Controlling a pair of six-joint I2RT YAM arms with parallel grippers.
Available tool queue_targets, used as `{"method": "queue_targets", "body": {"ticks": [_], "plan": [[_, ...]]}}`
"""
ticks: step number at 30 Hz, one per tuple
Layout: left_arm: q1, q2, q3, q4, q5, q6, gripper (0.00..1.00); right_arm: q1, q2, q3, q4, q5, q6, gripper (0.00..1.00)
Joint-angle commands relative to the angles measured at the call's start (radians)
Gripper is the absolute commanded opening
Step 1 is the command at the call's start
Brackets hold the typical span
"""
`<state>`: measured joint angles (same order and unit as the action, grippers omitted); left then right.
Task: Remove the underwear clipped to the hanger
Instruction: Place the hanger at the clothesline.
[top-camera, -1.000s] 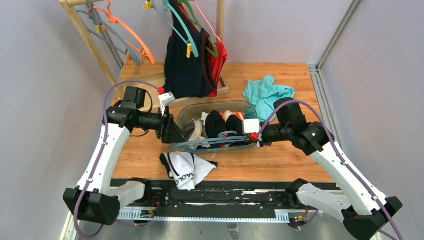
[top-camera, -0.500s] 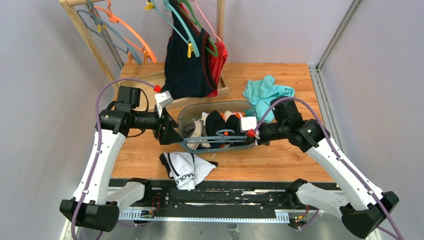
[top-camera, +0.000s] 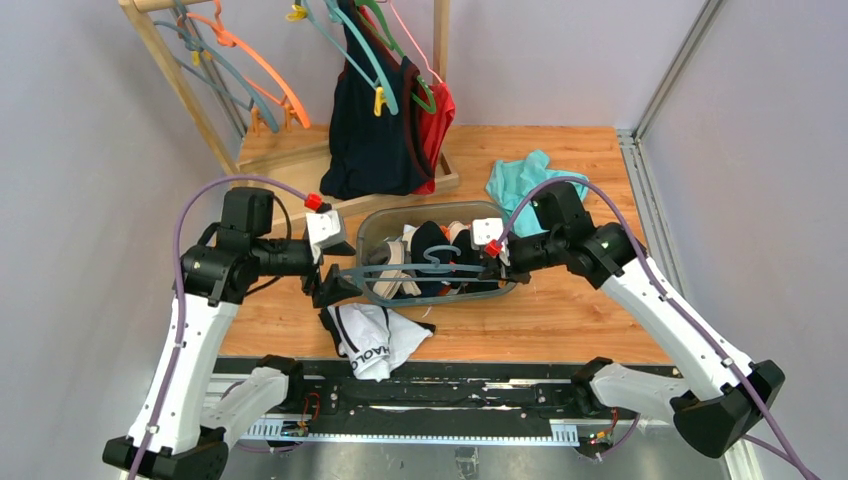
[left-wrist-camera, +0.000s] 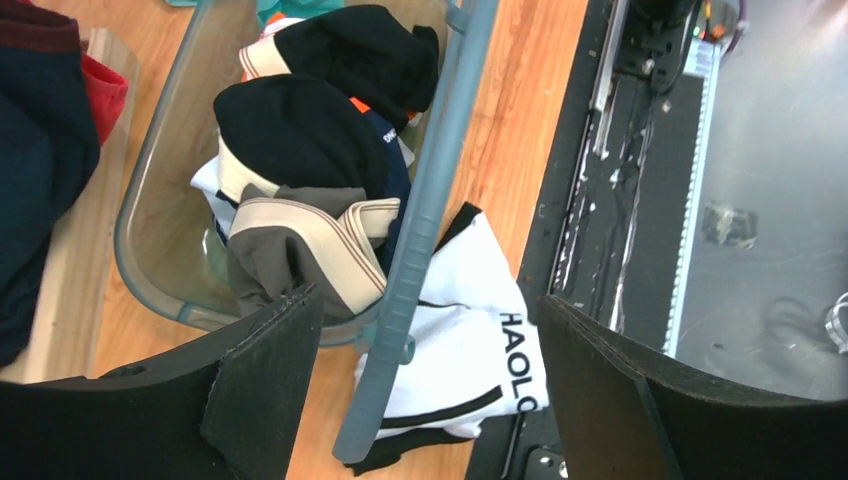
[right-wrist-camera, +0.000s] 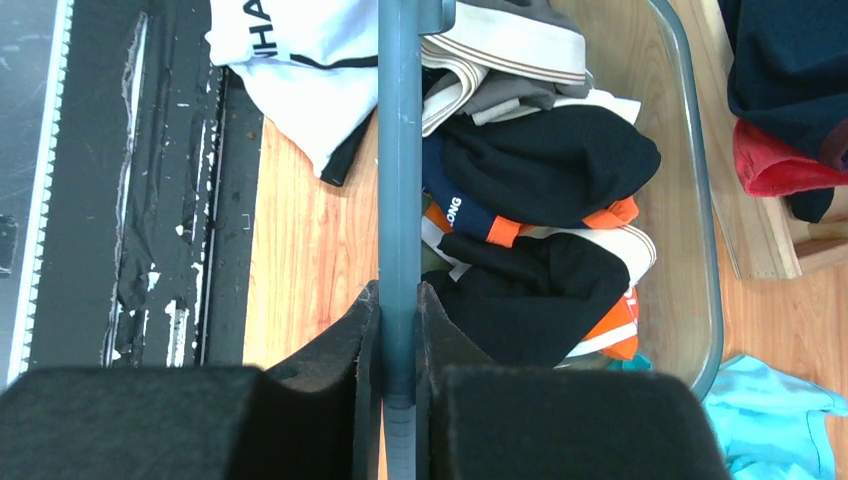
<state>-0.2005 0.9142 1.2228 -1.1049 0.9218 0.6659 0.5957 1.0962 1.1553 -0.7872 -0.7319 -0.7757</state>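
Left hand (top-camera: 338, 287) spread wide; one end of the grey-blue hanger (left-wrist-camera: 432, 230) passes between its fingers (left-wrist-camera: 265, 375), touching neither. White briefs (top-camera: 372, 338) with black lettering and black trim lie crumpled on the table (top-camera: 580, 310), just in front of the clear bin (top-camera: 366, 226). Hanger runs lengthwise over the bin's near side. In the bin: grey-brown briefs (left-wrist-camera: 290, 255) with beige waistband at the left end, right beside the hanger bar; black briefs (left-wrist-camera: 300, 130) heaped further along, among orange and navy pieces. Clipped to the hanger or not: cannot tell. Right hand (right-wrist-camera: 398, 325) pinches the hanger bar at its right end.
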Motion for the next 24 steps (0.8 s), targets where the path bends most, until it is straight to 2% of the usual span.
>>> {"method": "queue_targets", "body": {"ticks": [1, 10, 13, 21, 24], "plan": [[-0.045, -0.035, -0.037, -0.003, -0.080, 0.115, 0.81, 0.009, 0.015, 0.059, -0.014, -0.084, 0.033, 0.01], [-0.060, -0.054, -0.073, -0.003, -0.102, 0.227, 0.73, 0.009, 0.026, 0.049, -0.021, -0.130, 0.032, 0.01], [-0.065, -0.060, -0.089, -0.002, -0.094, 0.247, 0.65, 0.010, 0.025, 0.046, -0.018, -0.136, 0.033, 0.01], [-0.077, -0.054, -0.112, -0.002, -0.053, 0.259, 0.32, 0.010, 0.043, 0.043, -0.006, -0.144, 0.048, 0.01], [-0.078, -0.056, -0.112, -0.003, -0.037, 0.256, 0.12, 0.009, 0.047, 0.037, 0.004, -0.138, 0.064, 0.00]]}}
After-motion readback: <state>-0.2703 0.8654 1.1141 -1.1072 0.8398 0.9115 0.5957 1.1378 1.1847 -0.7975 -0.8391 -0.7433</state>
